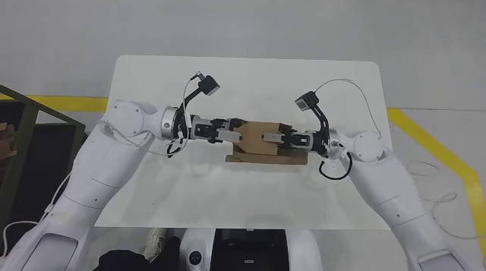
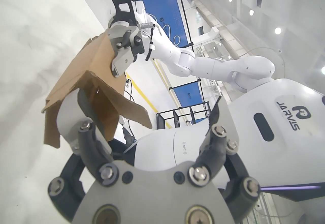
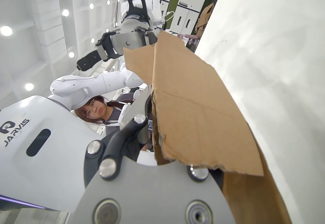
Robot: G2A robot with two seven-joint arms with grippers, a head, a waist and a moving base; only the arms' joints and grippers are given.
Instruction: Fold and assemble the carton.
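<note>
Above the table (image 1: 243,81), the right gripper (image 1: 279,139) clamped one end of the carton (image 1: 258,149); the left gripper (image 1: 234,134) gaped open at the other.

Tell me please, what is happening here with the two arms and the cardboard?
A two-armed robot is handling a brown cardboard carton above the middle of the white table. The carton is only partly formed, and its flaps are loose. The left gripper is open at one end, with one finger reaching in under a flap. The right gripper is at the opposite end, against the carton. The assembly is not yet finished.
</note>
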